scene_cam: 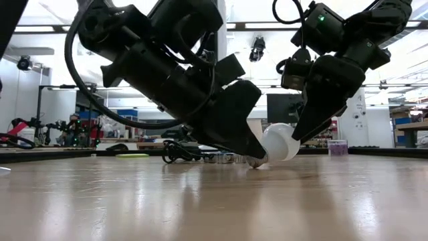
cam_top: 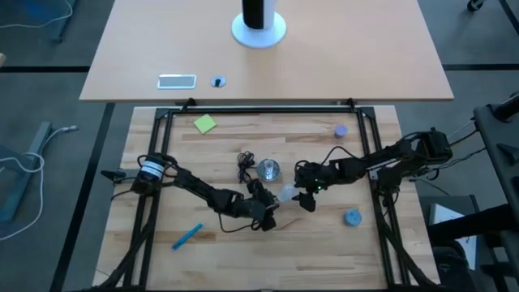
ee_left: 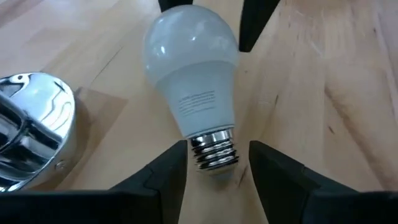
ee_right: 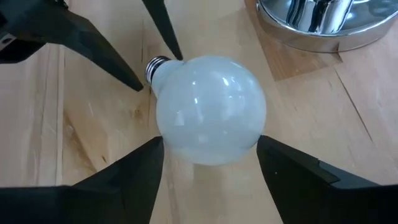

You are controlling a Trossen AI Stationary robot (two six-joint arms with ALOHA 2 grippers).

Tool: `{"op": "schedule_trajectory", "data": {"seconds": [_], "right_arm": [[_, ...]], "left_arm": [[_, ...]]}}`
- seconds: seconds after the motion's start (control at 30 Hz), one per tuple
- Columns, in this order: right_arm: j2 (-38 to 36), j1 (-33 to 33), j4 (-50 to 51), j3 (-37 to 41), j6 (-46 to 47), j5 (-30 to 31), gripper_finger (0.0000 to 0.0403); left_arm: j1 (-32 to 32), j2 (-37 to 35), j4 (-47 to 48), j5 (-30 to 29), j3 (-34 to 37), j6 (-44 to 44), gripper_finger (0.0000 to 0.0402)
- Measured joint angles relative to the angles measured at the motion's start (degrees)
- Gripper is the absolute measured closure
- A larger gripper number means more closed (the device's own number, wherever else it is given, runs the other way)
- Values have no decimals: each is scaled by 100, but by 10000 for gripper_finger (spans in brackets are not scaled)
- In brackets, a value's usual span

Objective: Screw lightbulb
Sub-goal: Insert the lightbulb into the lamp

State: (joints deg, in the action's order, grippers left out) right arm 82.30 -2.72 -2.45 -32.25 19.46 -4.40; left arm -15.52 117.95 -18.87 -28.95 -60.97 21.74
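**High view: the bulb is between both grippers**

High view is showing the bulb (cam_top: 287, 193) held just above the table (cam_top: 243, 243) by the right gripper, near the middle, just below the shiny socket (cam_top: 268, 169) with its black cord (cam_top: 243, 165). The left gripper (cam_top: 272, 212) is reaching to it from the lower left, and the right gripper (cam_top: 306, 198) is reaching from the right.

In the left wrist view, the left fingers (ee_left: 160, 180) are standing apart on both sides of the screw base of the bulb (ee_left: 194, 93). A small gap is showing on each side, so this gripper is released and is not grasping.

In the right wrist view, the right fingers (ee_right: 127, 171) are spreading wide around the round glass end of the bulb (ee_right: 211, 109). They are gripping it from both sides.

In the low view, the bulb (scene_cam: 281, 142) is held up off the wood with its base pointing to the left gripper (scene_cam: 251, 150), and the right gripper (scene_cam: 309, 124) is holding its round end.

Farther on the table, a green note (cam_top: 204, 123), a blue pen (cam_top: 186, 236) and a blue cap (cam_top: 352, 217) are lying well apart from the bulb
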Motion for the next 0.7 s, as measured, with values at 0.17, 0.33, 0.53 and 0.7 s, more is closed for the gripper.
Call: {"op": "schedule_trajectory", "data": {"seconds": [0.17, 0.33, 0.53, 0.7], "right_arm": [[0, -6, -44, 0, -32, -1, 153], [0, -2, 4, 4, -31, 23, 147], [-116, -2, 231, 4, -61, 4, 146], [-520, -2, 675, 4, 40, -20, 154]], "left_arm": [[136, 6, -13, -3, -2, -7, 249], [163, 155, -150, -66, -17, 64, 291], [99, 229, -220, -128, -29, 83, 316], [-99, 203, -224, -509, -12, -169, 316]]}}
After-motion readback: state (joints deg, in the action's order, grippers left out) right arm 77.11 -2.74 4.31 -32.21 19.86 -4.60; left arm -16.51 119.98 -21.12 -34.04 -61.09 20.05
